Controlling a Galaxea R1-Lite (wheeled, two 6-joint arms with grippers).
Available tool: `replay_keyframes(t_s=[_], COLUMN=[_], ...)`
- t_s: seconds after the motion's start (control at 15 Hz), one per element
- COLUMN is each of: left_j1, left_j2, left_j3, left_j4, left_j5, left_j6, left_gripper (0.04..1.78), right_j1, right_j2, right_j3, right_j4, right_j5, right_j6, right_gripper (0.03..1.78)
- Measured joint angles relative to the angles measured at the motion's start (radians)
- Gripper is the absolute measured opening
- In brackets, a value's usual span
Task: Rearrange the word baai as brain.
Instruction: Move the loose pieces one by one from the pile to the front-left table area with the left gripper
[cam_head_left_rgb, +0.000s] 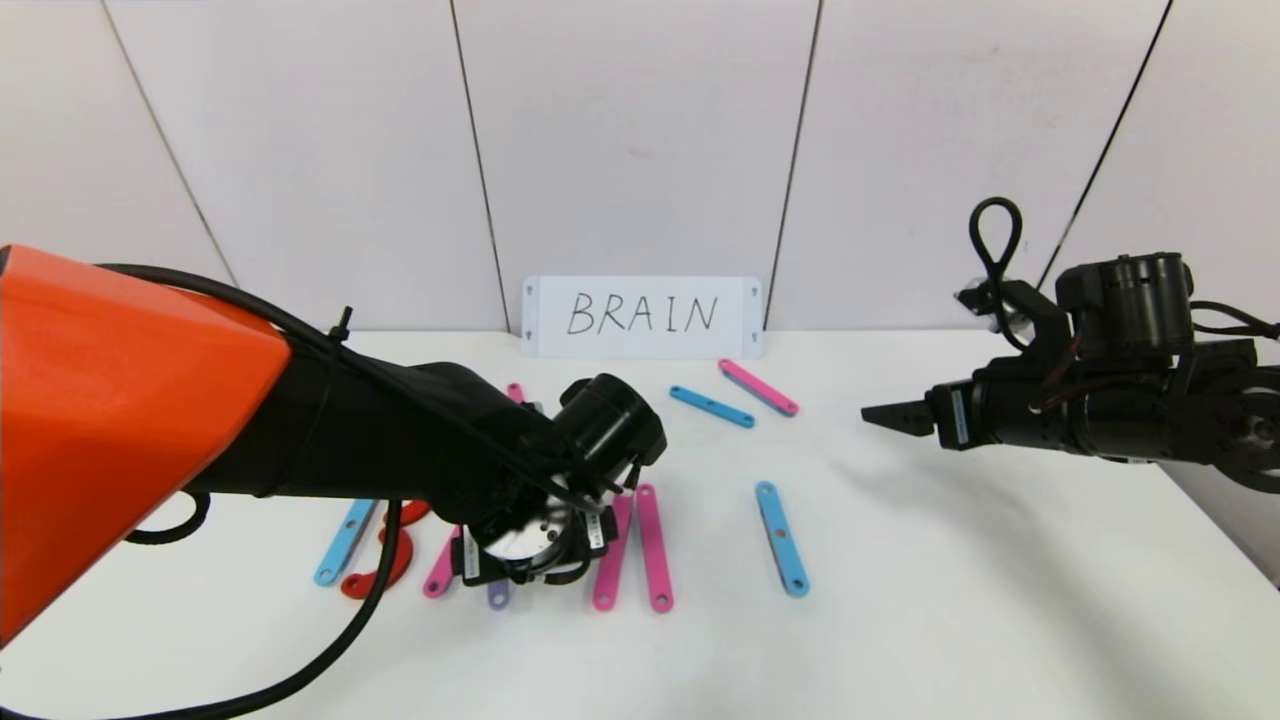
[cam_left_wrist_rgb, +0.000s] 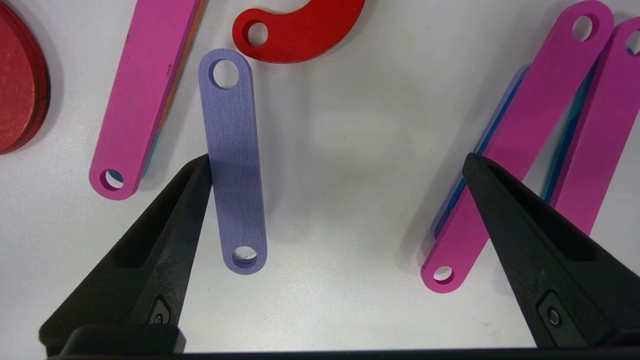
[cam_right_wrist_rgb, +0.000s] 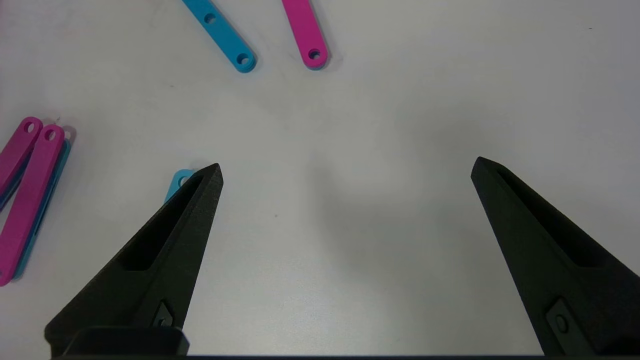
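Left gripper (cam_left_wrist_rgb: 335, 162) spread wide, empty, one tip touching purple bar (cam_left_wrist_rgb: 232, 160) at table's seven o'clock. Bar thin, stiff, light, likely slippery; pinch long edges midway.

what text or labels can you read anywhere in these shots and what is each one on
"BRAIN": handwritten in black capitals on the white rectangular card that stands against the back wall at the far edge of the table.
Small white stickers on the left hand's wrist body in the head view: print too small to read.
White label on the right arm near its hand: too small to read.
The flat plastic bars and red curves carry no text.
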Motion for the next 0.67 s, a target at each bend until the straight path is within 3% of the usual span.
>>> replay_keyframes(t_s=[0.67], left_j1=[0.031], left_j2=[-0.033], left_j3=[0.03], left_j4=[-0.039], left_j5=[-0.097], left_j6=[0.046], left_gripper=[1.74], right_j1=[0.005], right_j2=[-0.004], right_j3=[0.004], right_j4=[-0.001], right_j5=[0.018], right_j6=[0.0], right_gripper=[1.74])
